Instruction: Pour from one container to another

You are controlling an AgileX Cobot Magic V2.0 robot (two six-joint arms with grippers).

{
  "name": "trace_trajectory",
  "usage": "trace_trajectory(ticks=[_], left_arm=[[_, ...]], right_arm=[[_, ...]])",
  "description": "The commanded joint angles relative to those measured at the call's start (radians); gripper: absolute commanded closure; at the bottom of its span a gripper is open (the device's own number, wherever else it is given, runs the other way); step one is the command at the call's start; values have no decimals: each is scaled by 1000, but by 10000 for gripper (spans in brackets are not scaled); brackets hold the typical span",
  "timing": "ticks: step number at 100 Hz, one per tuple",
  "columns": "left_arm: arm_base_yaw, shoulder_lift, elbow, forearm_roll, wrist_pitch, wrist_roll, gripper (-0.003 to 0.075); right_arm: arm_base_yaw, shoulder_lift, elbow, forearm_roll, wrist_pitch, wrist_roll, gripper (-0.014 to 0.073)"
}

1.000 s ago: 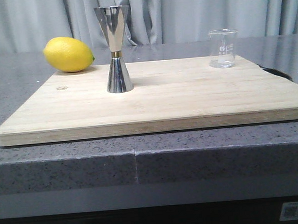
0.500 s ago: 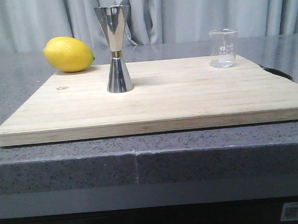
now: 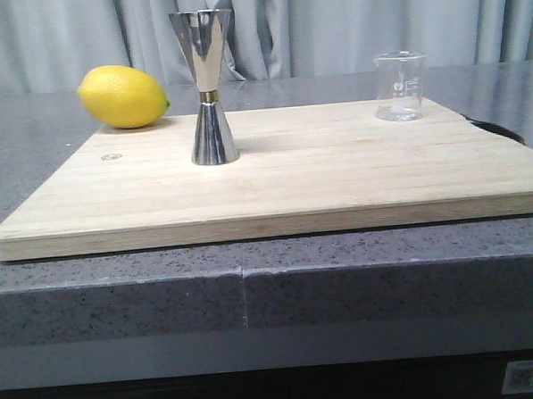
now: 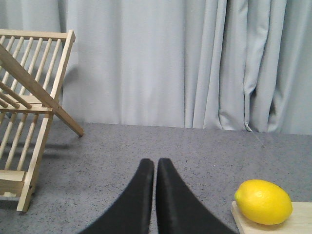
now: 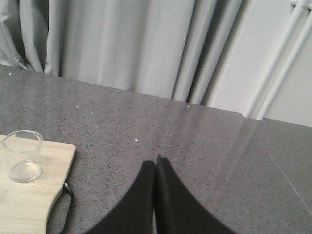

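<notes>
The jigger (image 3: 205, 85) is mirror-polished steel with a thin gold band at its waist, the beaker (image 3: 399, 86) is clear glass with white printed marks, and the lemon (image 3: 123, 97) is bright yellow. The cutting board (image 3: 337, 173) is pale blond wood with fine straight grain and a black strap at its far right corner, and it lies on a speckled dark grey stone counter (image 3: 120, 301) before pale grey-blue pleated curtains (image 3: 329, 26). Both the left gripper (image 4: 155, 168) and the right gripper (image 5: 155, 165) have matt black fingers, and the drying rack (image 4: 29, 112) is light natural wood.
</notes>
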Motion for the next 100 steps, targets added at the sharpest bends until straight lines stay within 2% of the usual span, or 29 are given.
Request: trace_trajectory(ticks=[1,68,82,100], left_arm=[[1,1,-26,-19,2,0,739],[-1,-5,-19,-34,-10,0,739],[-5,-58,40,-41,-9,0,739],[-22,-155,207,-41,-52,0,739]], right_arm=[[3,-4,-27,-15,-69,-2,664],[3,-4,-27,-15,-69,-2,664],[3,-4,-27,-15,-69,-2,664],[3,-4,-27,-15,-69,-2,664]])
